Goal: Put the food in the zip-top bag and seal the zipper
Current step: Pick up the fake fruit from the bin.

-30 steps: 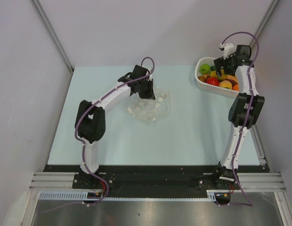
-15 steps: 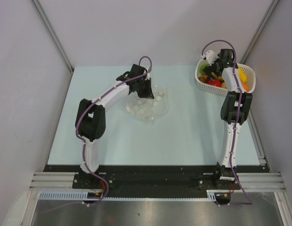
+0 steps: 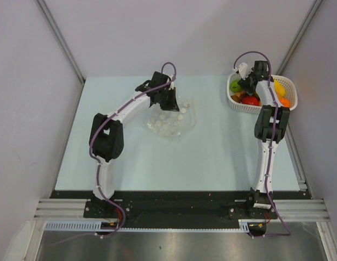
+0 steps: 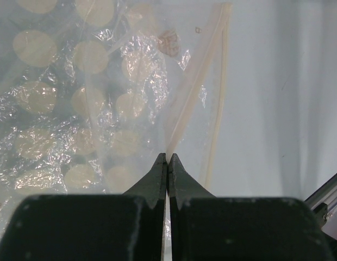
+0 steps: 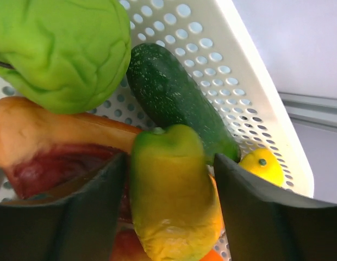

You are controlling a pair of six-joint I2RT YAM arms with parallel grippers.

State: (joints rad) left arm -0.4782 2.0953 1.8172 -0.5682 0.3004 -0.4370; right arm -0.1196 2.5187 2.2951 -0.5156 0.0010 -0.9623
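Note:
The zip-top bag (image 3: pixel 174 122), clear with white dots, lies flat mid-table. My left gripper (image 3: pixel 167 103) is shut on its far mouth edge. In the left wrist view the fingertips (image 4: pixel 167 159) pinch the zipper (image 4: pixel 195 87), a pale strip running up and to the right. The food lies in the white basket (image 3: pixel 233 104) at the far right. My right gripper (image 3: pixel 248 86) reaches down into the basket, and its open jaws (image 5: pixel 169 163) straddle a green-yellow fruit (image 5: pixel 171 206). The left finger is close to the fruit and so is the right finger.
Around the fruit lie a lumpy light-green vegetable (image 5: pixel 60 49), a dark green cucumber (image 5: pixel 174 98), a small lemon (image 5: pixel 261 166) and an orange-red piece (image 5: pixel 49 141). The basket wall (image 5: pixel 233 70) stands just right of the jaws. Grey walls enclose the table.
My right gripper has turned and lowered among the food. The basket has shifted a little. The left gripper has stayed shut on the bag.

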